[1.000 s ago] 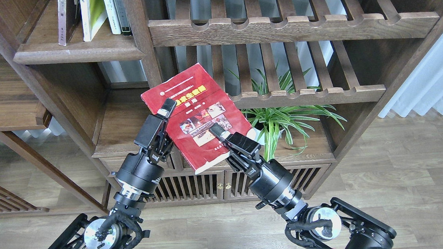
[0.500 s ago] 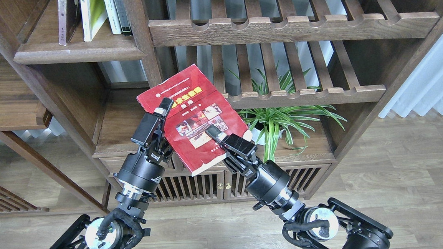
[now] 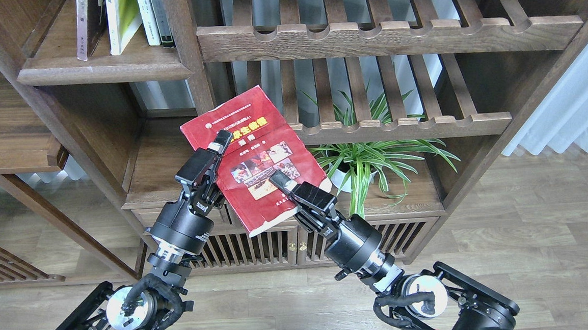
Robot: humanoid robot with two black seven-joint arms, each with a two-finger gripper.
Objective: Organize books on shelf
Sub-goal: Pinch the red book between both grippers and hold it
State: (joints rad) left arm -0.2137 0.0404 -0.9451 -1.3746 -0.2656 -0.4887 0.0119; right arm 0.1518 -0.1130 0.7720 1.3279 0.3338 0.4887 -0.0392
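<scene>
My right gripper (image 3: 281, 182) clamps the red paperback with yellow title (image 3: 252, 155), held tilted before the slatted wooden rack (image 3: 404, 126); a green potted plant (image 3: 370, 155) sits just right.

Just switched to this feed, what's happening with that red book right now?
The right arm is holding the red book up in front of the bookcase, cover facing the camera and tilted. The left gripper is closing on its left edge, and the right gripper is clamped near its lower right corner. The book is in the air, not resting on any board. A few other books stand on the solid shelf at upper left. A potted plant sits just right of the book.
</scene>
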